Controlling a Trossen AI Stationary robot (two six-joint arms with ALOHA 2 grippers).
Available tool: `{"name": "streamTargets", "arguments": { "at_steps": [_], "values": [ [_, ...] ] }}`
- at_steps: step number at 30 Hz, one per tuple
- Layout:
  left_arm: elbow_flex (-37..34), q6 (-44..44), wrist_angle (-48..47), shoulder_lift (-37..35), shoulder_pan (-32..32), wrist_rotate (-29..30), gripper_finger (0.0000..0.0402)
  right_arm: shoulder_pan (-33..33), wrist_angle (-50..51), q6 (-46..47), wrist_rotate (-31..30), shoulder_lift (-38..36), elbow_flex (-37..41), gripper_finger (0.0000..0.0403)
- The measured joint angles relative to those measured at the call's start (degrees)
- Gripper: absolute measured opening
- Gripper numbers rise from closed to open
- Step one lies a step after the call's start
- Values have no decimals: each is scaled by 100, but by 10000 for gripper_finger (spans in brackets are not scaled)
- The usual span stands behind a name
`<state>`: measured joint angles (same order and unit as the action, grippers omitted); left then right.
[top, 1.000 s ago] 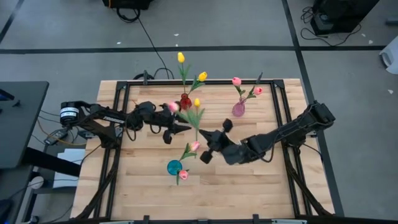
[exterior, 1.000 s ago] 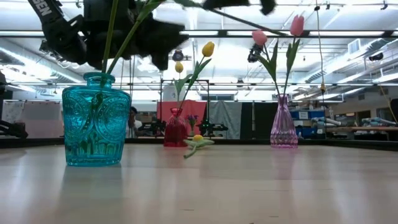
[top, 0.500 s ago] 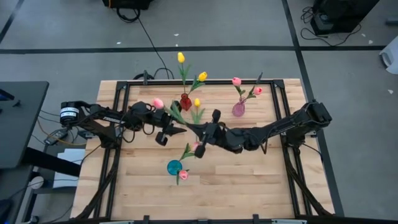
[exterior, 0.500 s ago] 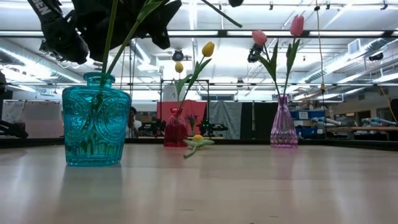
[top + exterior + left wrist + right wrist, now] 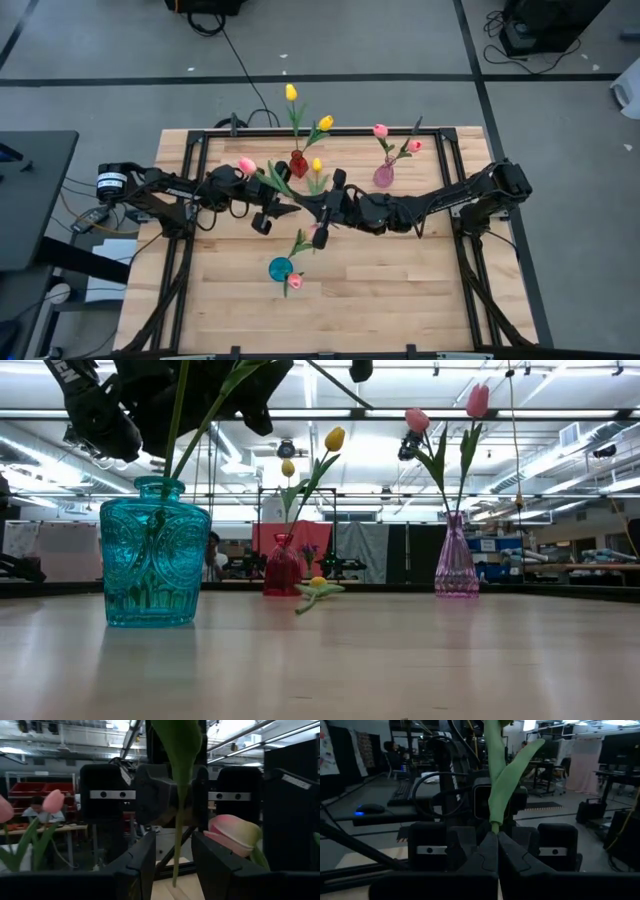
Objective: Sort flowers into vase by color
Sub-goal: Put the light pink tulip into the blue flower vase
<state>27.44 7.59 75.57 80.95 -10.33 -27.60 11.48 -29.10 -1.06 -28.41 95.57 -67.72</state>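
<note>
My right gripper (image 5: 312, 207) is shut on a pink tulip, whose head (image 5: 246, 165) lies over my left arm. Its stem and leaves (image 5: 277, 182) run back toward the gripper. My left gripper (image 5: 278, 213) faces it, open, with the stem (image 5: 177, 851) between its fingers and touching neither. A teal vase (image 5: 281, 268) holds two pink tulips. A red vase (image 5: 298, 163) holds two yellow ones. A pink vase (image 5: 383, 176) holds two pink ones. One yellow tulip (image 5: 318, 586) lies flat on the table. My right gripper pinches the tulip's thin stem (image 5: 494, 827) between its two shut fingers, just below a long leaf (image 5: 506, 775). The fingers come level from the table's right and lie across the stem. The tulip is lifted clear of the table, head toward the left.
The three vases stand close around both grippers: the red vase (image 5: 282, 565) and pink vase (image 5: 455, 560) toward the far side, the teal vase (image 5: 155, 555) toward the near side. A black frame (image 5: 200, 150) borders the wooden table. Bare wood lies along the near edge.
My right gripper has gone toward the table's far and left edges, up to my left gripper, carrying the pink tulip. The tulip's head has moved left and now lies over my left arm.
</note>
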Motion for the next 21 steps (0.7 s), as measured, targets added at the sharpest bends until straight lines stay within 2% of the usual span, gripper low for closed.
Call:
{"name": "streamTargets", "arguments": {
  "at_steps": [17,21],
  "values": [
    [13,-12,85,0,0,245,131,-199,269,1,72,0,0,5],
    [13,-10,81,0,0,269,118,-214,269,95,154,0,0,5]
  ]
}}
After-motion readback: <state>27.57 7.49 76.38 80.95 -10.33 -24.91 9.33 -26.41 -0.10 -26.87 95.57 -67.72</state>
